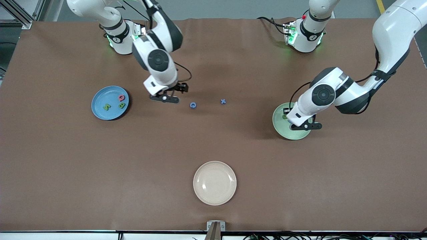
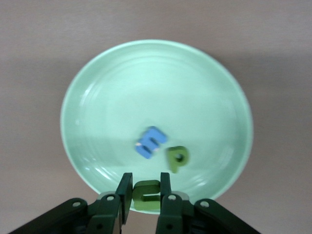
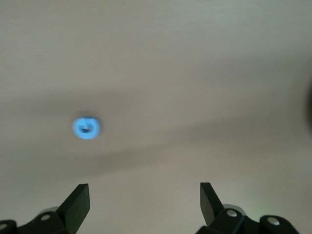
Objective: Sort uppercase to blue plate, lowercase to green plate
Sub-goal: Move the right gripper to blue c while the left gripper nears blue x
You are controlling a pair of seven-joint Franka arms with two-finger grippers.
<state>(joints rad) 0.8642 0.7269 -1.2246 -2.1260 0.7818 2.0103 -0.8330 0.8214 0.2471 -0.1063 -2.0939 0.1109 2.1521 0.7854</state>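
Right gripper (image 1: 169, 95), jaws wide and empty, hovers beside blue G (image 1: 192, 105) at frame centre; left gripper (image 2: 145, 195) pinches a small green letter (image 2: 146, 194) over green plate (image 2: 97, 87).

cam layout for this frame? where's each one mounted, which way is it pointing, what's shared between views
Front view: high, across the table, facing both bases; both arms show, blue plate, cream plate, blue x.
Left wrist view: on the left arm, looking down at the green plate; left gripper shut on a small green letter, above blue m and green p.
Right wrist view: on the right arm, looking down at bare table; right gripper open.
Shared: blue G, front and right wrist; green plate, front and left wrist.
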